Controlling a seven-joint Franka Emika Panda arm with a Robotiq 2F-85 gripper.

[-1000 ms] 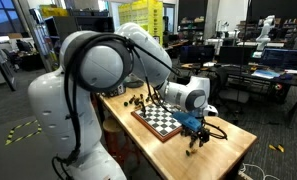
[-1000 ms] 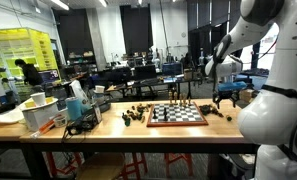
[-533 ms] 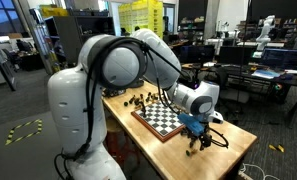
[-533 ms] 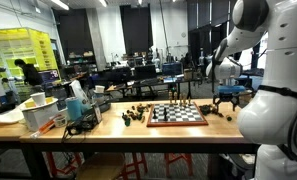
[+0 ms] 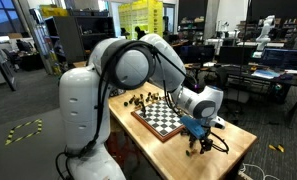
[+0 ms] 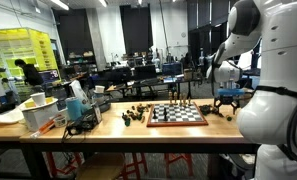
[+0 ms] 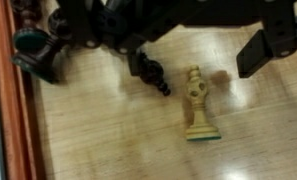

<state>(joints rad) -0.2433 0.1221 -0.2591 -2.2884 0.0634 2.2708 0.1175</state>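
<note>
Pale wooden chess piece (image 7: pixel 196 102) with green base, knobbed top.

A pale wooden chess piece (image 7: pixel 196 103), smooth with a dull sheen, on a light wood table (image 7: pixel 108 140) of fine grain and satin finish. The gripper (image 7: pixel 206 76) looks matt black, the arm (image 5: pixel 128 65) glossy white plastic. Nearby, dark pieces (image 7: pixel 40 52) shine faintly by a wood-framed board (image 5: pixel 160 121).
</note>
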